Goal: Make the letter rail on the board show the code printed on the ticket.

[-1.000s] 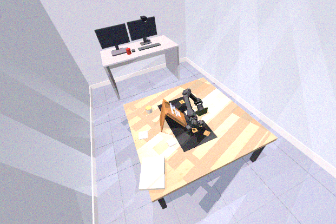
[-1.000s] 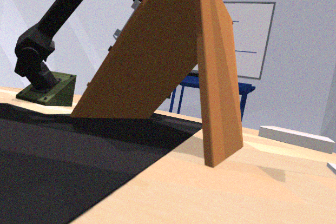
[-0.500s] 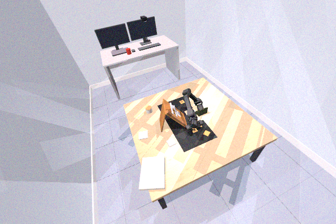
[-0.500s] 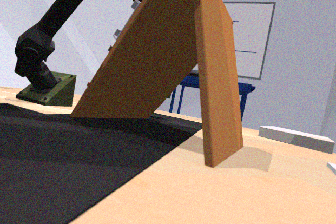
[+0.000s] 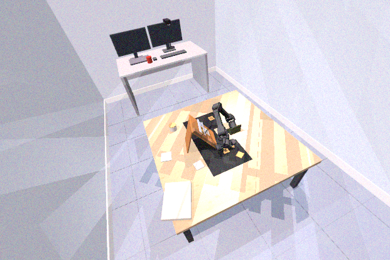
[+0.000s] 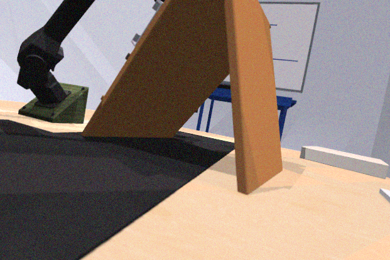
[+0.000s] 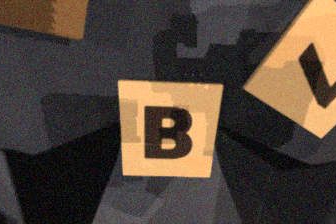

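Note:
A tan tile marked B (image 7: 169,130) lies on the black mat (image 7: 84,65) (image 5: 227,166), in the centre of the wrist view. My gripper (image 5: 226,149) is down at the mat in front of the orange A-shaped board (image 5: 192,135) (image 6: 175,78) and is shut on the B tile, with dark fingers at its left and right sides. A tile marked 7 (image 7: 309,75) lies turned at the upper right of the wrist view. The board's face carries white pieces (image 5: 204,129); I cannot read the rail or the ticket. The exterior view shows only the board's back.
Another tan tile (image 5: 240,154) lies on the mat to the right of the gripper, and one more (image 5: 211,118) lies behind the arm. The arm's green base (image 5: 235,129) (image 6: 59,107) stands at the mat's edge. White papers (image 5: 176,200) and a small cup (image 5: 173,127) lie on the table.

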Controlling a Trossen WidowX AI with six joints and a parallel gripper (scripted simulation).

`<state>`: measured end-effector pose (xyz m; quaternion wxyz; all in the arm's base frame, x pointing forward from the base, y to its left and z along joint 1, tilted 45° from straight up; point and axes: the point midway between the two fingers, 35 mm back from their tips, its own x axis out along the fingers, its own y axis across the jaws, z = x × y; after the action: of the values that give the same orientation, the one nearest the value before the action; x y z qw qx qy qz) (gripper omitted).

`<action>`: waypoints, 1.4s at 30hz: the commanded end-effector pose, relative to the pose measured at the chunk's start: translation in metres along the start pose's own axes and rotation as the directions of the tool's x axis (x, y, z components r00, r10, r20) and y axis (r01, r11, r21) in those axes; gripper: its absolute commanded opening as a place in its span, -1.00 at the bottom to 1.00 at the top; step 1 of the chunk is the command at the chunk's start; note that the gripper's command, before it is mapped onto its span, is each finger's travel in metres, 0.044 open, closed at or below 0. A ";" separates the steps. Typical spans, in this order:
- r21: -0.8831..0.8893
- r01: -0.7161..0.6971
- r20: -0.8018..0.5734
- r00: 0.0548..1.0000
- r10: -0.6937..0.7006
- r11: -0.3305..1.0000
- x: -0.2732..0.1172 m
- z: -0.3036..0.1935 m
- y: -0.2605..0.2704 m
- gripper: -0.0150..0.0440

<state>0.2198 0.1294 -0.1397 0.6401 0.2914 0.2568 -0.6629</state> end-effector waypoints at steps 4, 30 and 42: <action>0.006 0.001 -0.004 1.000 -0.001 1.000 -0.005 0.000 0.000 -0.49; 0.006 0.001 -0.005 1.000 -0.001 1.000 -0.020 0.001 -0.001 -0.49; -0.002 0.000 -0.001 1.000 0.000 1.000 -0.023 0.002 -0.002 -0.49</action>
<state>0.2180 0.1442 -0.1217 0.6400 0.2914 0.2572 -0.6629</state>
